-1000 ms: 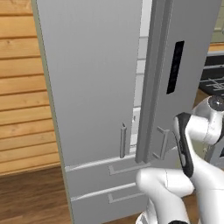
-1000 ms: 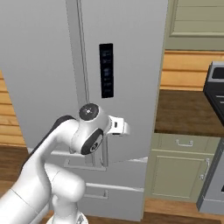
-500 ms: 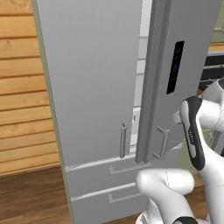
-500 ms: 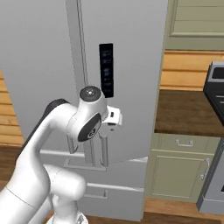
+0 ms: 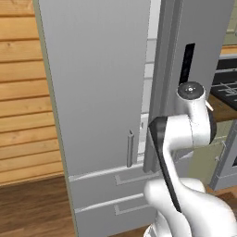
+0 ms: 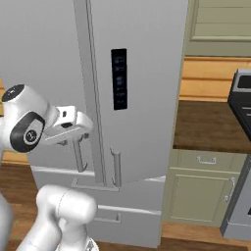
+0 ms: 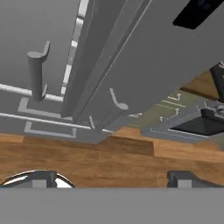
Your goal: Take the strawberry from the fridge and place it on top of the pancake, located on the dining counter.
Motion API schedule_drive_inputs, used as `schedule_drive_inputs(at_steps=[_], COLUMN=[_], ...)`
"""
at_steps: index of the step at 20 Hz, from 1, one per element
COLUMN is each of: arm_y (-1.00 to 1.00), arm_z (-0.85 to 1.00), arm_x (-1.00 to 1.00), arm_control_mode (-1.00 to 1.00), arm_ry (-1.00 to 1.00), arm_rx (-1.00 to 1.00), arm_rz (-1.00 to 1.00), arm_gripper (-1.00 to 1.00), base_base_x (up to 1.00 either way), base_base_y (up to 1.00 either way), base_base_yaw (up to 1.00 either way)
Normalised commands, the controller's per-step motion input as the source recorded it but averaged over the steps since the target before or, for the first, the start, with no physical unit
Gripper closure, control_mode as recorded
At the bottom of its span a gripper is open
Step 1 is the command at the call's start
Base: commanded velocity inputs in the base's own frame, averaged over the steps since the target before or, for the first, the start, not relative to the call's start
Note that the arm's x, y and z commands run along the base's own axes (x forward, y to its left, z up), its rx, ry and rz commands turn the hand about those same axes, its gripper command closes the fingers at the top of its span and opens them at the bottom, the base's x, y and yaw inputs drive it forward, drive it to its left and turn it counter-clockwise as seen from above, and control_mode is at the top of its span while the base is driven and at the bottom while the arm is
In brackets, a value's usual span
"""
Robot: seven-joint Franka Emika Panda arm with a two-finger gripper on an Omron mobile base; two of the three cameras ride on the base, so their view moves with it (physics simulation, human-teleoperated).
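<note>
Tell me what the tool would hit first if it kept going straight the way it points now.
Judging from the hand view, the open tool aims toward the lower front of the fridge, so probably the fridge first; depth is unclear.

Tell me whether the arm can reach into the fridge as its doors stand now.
Probably not. The fridge has its right door ajar by a narrow gap, showing slivers of shelf; the open pincer looks too wide for it.
</note>
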Motion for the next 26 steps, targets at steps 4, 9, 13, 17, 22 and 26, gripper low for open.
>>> schedule_drive_inputs(at_steps=[4,9,13,17,22,26], arm_y=[1.00,0.74,0.14,-0.12,-0.01,-0.10], arm_z=[0.36,0.35,0.08,-0.16,-0.08,-0.10], arm_x=[-0.08,0.26,0.20,0.48,0.85,0.54], arm_control_mode=[-1.00,-1.00,-1.00,-1.00,-1.00,-1.00], arm_ry=[0.04,0.03,0.00,0.00,0.00,0.08], arm_rx=[-0.74,-0.48,-0.11,0.00,0.00,-0.08], arm_rz=[0.00,0.11,0.14,0.07,0.11,0.05], arm_gripper=[-1.00,-1.00,-1.00,-1.00,-1.00,-1.00], base_base_x=[0.00,0.00,0.00,0.00,0.00,0.00], base_base_y=[0.00,0.00,0.00,0.00,0.00,0.00], base_base_yaw=[0.00,0.00,0.00,0.00,0.00,0.00])
